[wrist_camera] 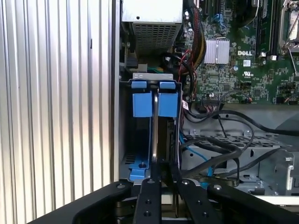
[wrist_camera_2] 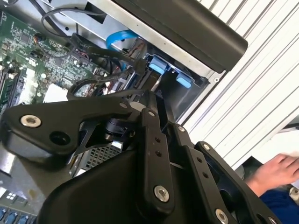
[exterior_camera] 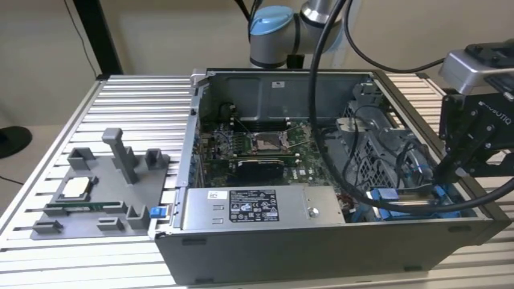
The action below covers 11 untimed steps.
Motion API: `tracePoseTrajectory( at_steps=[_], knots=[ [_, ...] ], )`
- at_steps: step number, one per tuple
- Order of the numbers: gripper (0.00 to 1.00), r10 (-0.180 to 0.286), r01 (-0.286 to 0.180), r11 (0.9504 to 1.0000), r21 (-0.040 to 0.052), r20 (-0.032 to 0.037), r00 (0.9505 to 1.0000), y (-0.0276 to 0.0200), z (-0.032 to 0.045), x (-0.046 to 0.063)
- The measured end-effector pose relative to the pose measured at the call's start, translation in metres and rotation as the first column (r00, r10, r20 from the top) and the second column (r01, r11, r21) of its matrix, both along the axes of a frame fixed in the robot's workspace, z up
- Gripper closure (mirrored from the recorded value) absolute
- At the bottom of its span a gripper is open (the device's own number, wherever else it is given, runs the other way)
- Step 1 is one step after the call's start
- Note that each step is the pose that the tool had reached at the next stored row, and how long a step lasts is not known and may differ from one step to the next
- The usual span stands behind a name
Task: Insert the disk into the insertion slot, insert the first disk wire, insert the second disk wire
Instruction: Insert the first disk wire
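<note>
Pincer (wrist_camera: 164, 181) pinches a black cable by the near end of the disk, held edge-on in the slot (wrist_camera: 150, 76) (at four o'clock of the case (exterior_camera: 321, 241) in the exterior view). A slight tilt could jam it against the blue trim (wrist_camera: 142, 105); the cables (wrist_camera: 224, 144) just beside might snag.

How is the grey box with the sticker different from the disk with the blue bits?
The grey box is bigger and wears a black-and-white label; the disk is slim with blue plastic trim. The grey box sits untouched; the disk is held in its slot. Both are metal and sit inside the computer case.
</note>
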<state>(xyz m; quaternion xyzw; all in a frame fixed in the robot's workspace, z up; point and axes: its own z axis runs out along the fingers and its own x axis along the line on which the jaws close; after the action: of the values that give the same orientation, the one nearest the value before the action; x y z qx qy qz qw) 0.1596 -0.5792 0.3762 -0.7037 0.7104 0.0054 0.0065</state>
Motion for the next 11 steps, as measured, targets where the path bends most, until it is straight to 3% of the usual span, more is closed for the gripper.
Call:
tracePoseTrajectory(
  at_steps=[4,11],
  knots=[
    [1.00,0.000,0.000,1.0000,-0.0003,0.0000,1.0000,0.0004,-0.0057,-0.0007],
    [1.00,0.000,0.000,1.0000,-0.0002,0.0000,1.0000,0.0004,-0.0063,-0.0007]
  ],
)
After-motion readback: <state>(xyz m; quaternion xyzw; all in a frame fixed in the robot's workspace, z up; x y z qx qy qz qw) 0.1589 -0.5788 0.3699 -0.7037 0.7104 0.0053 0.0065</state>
